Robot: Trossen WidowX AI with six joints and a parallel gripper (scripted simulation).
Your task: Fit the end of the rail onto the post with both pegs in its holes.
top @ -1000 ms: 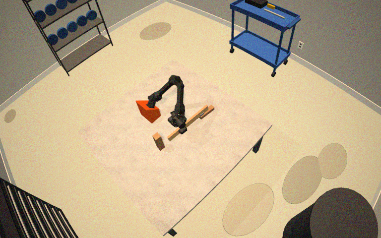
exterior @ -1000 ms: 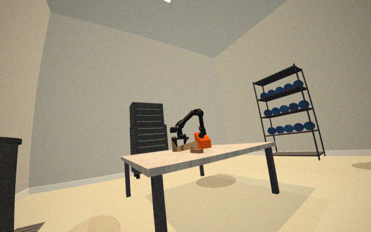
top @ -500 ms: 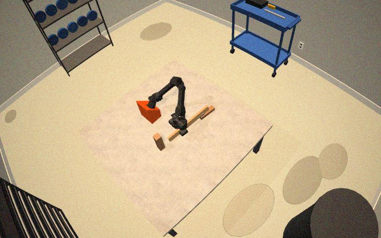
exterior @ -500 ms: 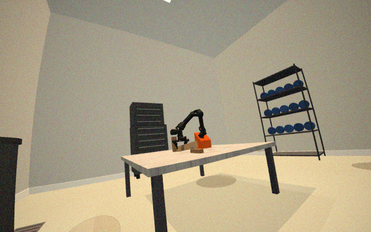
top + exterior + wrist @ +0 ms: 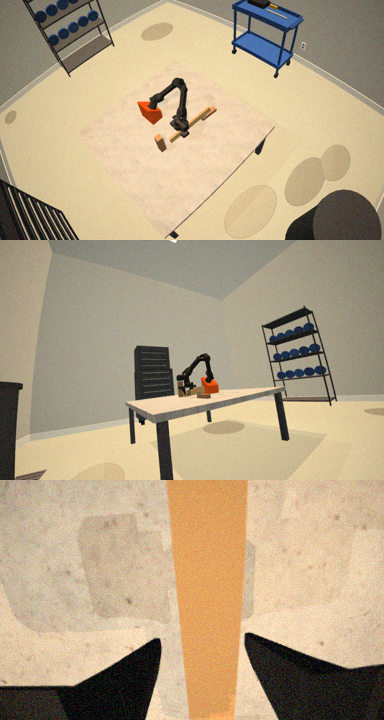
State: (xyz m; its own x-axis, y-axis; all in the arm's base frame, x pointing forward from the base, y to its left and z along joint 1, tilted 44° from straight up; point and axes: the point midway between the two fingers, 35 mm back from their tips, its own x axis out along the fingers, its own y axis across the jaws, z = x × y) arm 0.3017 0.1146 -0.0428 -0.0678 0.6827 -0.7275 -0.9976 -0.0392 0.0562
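Note:
The long wooden rail (image 5: pixel 197 117) (image 5: pixel 198 390) (image 5: pixel 207 555) slopes down from the bracket (image 5: pixel 203 115) on the low footboard block (image 5: pixel 210 113) (image 5: pixel 203 396) to the table by the post. The short wooden post (image 5: pixel 161 144) (image 5: pixel 180 385) stands upright, with a gap between it and the rail's near end in the top view. Its pegs and the rail's holes cannot be made out. My gripper (image 5: pixel 181 130) (image 5: pixel 188 391) (image 5: pixel 202 641) is open and straddles the rail toward its near end. The wrist view shows a gap between the rail and each fingertip.
The arm's orange base block (image 5: pixel 152 116) (image 5: pixel 210 387) stands to one side of the rail, behind the post in the top view. The table (image 5: pixel 175 181) (image 5: pixel 240 394) carries everything. The blue cart (image 5: pixel 263 53) and the shelf rack (image 5: pixel 84 55) (image 5: pixel 303 399) stand on the floor, away from the table.

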